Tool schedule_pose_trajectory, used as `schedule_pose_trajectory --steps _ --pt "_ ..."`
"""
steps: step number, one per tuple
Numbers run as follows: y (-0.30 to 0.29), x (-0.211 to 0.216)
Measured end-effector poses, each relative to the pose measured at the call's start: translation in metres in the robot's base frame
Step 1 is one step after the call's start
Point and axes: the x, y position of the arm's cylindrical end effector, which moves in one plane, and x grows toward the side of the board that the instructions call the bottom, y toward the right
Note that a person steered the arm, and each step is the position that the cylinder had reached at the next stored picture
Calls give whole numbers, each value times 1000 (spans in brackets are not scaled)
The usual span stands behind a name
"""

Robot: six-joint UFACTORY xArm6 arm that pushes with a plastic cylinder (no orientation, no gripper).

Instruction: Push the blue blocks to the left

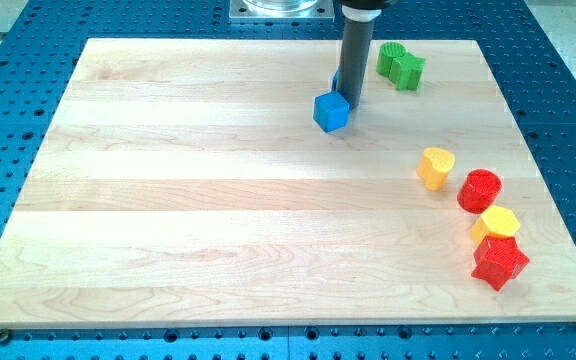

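Blue cube block [331,111] touches my tip [349,104] on its left w/ no gripper fitted; another blue block [336,82] behind rod; leftward push barely begun.

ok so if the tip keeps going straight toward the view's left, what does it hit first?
My tip sits right beside the blue cube, on its right, apparently touching. Going left it meets that cube first. Beyond it the board looks free, as far as this view shows.

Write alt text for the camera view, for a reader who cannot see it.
My tip touches the right side of a blue cube near the top of a wooden board. Two green blocks sit to its right; yellow and red blocks line the right edge.
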Motion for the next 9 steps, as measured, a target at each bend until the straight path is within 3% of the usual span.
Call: schedule_pose_trajectory --steps 1,2,4,5,6,7,8,9 --pt "28 -43" --pt "17 -62" --pt "-94 -36" --pt "0 -31" --pt "25 37" --pt "-30 58" --pt "-78 28" --pt "-44 67"
